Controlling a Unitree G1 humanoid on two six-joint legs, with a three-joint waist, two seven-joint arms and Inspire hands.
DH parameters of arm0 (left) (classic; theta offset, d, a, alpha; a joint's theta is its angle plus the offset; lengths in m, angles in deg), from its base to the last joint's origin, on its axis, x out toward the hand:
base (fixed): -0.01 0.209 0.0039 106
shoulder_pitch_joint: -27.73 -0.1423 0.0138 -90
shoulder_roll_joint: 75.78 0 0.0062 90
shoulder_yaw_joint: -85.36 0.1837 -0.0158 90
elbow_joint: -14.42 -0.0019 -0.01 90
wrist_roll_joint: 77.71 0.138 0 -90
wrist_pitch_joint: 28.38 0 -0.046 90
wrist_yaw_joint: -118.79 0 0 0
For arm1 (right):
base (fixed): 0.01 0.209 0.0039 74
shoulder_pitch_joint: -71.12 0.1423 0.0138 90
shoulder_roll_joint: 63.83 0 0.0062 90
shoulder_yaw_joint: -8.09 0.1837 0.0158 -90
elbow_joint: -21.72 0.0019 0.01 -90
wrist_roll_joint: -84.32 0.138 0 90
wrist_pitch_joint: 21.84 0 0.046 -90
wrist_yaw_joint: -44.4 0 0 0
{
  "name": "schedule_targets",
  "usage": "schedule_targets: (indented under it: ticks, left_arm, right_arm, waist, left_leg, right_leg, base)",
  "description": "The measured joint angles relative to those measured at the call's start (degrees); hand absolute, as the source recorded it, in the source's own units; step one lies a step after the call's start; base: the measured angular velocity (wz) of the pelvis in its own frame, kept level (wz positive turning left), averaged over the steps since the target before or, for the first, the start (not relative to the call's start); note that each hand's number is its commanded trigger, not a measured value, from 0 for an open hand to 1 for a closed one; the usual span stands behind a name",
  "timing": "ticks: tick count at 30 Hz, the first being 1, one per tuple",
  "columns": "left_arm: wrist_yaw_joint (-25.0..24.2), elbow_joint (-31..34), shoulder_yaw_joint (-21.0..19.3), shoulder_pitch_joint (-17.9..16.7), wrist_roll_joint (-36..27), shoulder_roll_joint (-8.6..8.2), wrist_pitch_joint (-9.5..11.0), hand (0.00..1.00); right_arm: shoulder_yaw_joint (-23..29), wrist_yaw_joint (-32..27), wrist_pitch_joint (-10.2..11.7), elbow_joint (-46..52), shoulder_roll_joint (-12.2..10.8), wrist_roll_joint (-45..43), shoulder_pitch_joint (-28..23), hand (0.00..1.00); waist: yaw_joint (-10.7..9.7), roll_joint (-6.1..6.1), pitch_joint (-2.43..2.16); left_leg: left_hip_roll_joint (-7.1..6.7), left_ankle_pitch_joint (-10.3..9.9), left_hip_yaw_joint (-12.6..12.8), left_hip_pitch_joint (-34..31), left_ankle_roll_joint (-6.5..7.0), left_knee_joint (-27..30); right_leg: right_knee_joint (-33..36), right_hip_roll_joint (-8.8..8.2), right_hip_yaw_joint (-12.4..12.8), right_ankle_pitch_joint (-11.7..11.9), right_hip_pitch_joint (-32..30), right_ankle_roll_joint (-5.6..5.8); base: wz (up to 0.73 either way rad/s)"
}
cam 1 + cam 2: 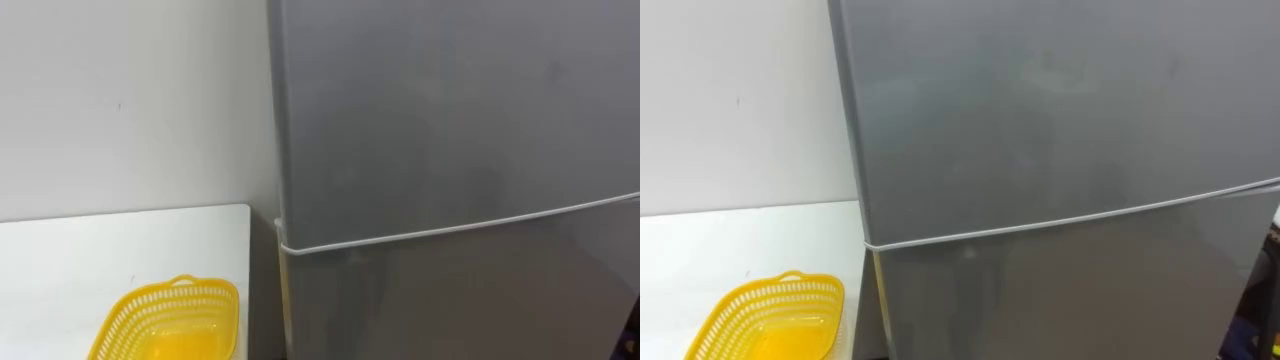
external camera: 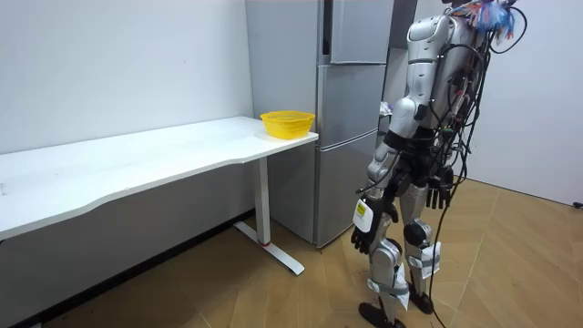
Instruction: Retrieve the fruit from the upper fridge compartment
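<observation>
Big white wall (image 1: 130, 100) on the robot's left. Straight ahead is the tall grey metal fridge (image 2: 351, 182), filling most of the eye views. Its upper door (image 1: 450, 110) is shut flat, and a thin pale seam runs across btwn it and the door below (image 1: 470, 300), also shut. So whatever's in the upper fridge is behind that closed door & can't be seen.

Next, the long white tabletop (image 1: 100, 250). Its end sits just beside the fridge's side w/ a narrow gap btwn them. Light wood floor (image 2: 228, 292) underneath.

Room view: the robot stands upright on the floor right in front of the fridge, facing it, w/ the table off to its left.

On the table's fridge end, near the front edge, sits a yellow plastic lattice basket (image 1: 125, 318). It's upright, w/ nothing visible inside.

Hands now, both seen in the room view. The left hand (image 2: 364, 235) hangs low beside the thigh w/ fingers loose, carrying nothing. The right hand (image 2: 443, 193) hangs at hip level on the far side w/ fingers dangling slack & nothing in it. Both are well apart from the fridge doors.
</observation>
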Motion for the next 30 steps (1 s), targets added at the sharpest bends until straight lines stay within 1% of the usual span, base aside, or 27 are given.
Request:
schedule_targets:
  ticks: [9, 26, 27, 30]
  left_arm:
    - [-1.01, 0.99, 0.09, -0.24, 0.45, 0.07, -0.02, 0.0]
    - [3.03, 1.0, -0.18, 0.2, 0.23, 0.07, 0.46, 0.0]
    - [3.05, 0.99, -0.33, 0.19, -0.13, 0.07, 0.49, 0.0]
    - [3.82, 0.98, -2.42, -0.03, -2.16, -0.02, 0.72, 0.0]
  right_arm:
    - [0.81, 1.22, 0.01, 0.21, 0.06, -0.35, 0.25, 0.0]
    - [1.0, 1.22, 0.12, 0.03, 0.01, 0.12, 0.17, 0.0]
    - [1.0, 1.19, 0.11, -0.13, 0.01, 0.16, 0.16, 0.0]
    - [1.49, 1.05, 0.07, -0.25, 0.1, 0.49, 0.15, 0.0]
  waist:
    - [0.08, 0.14, 0.06]
    - [-0.06, -0.29, 0.03]
    - [-0.07, -0.29, 0.03]
    - [0.05, -0.29, 0.07]
  left_leg:
    - [-0.05, 0.0, 0.03, 0.37, 0.0, -0.85]
    - [-0.11, 0.0, 0.06, 0.49, 0.0, -0.68]
    - [-0.11, 0.0, 0.0, 0.5, 0.0, -0.64]
    - [-0.1, 0.0, -0.17, 0.44, 0.01, -0.32]
  right_leg:
    - [-0.04, 0.01, 0.05, -0.09, -0.11, 0.08]
    - [-0.06, -0.01, 0.08, -0.1, -0.04, 0.09]
    - [-0.05, -0.01, 0.09, -0.1, -0.01, 0.09]
    - [-0.05, -0.03, 0.13, -0.09, -0.04, 0.08]
  base:
    - [0.0]
    - [0.0]
    - [0.0]
    - [0.0]
